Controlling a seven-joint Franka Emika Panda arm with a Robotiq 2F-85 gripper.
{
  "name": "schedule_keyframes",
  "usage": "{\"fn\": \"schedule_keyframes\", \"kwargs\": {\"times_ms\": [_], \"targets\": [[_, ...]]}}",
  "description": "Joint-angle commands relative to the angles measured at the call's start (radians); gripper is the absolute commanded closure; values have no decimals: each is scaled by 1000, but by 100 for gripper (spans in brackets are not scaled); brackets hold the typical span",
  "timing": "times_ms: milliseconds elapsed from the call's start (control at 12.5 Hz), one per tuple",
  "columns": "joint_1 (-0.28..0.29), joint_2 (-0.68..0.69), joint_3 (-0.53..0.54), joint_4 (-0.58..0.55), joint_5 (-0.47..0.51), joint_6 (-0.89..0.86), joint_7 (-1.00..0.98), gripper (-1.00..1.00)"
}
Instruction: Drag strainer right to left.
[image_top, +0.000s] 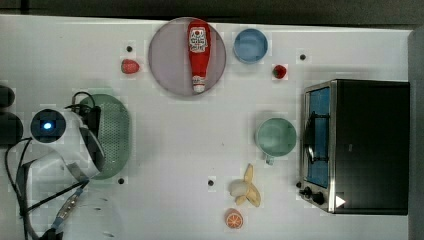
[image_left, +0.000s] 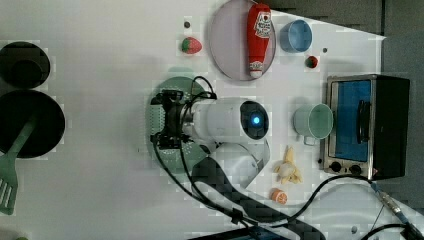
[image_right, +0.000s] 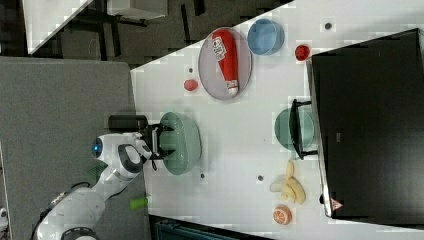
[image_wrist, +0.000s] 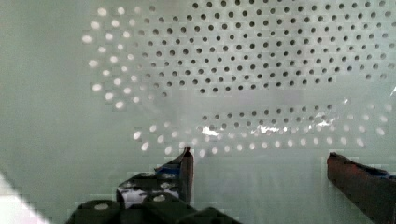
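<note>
- The gripper (image_wrist: 259, 161) is hanging inside the strainer (image_top: 116, 131), its two fingers (image_wrist: 186, 170) standing wide apart and grasping nothing, the perforated bottom showing between them in the wrist view.
- The strainer is sitting at about nine o'clock on the white table (image_top: 190, 145) in the top view, well apart from the green cup (image_top: 276, 136) and the toaster oven (image_top: 357, 146).
- A ketchup bottle (image_top: 199, 52) is lying across a round plate (image_top: 170, 60) at twelve o'clock.
</note>
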Motion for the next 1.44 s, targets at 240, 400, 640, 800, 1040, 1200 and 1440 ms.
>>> {"fn": "schedule_keyframes", "kwargs": {"times_ms": [240, 400, 640, 800, 1040, 1200, 1440], "targets": [[40, 40, 3, 49, -6, -1, 53, -100], [42, 17, 9, 50, -8, -27, 42, -100], [32, -105, 9, 49, -8, -207, -62, -100], [13, -218, 0, 49, -8, -369, -206, -100], [-21, -406, -50, 47, -8, -591, -470, -100], [-42, -539, -112, 47, -8, -720, -655, -100], [-71, -708, -263, 47, -13, -869, -922, -100]]}}
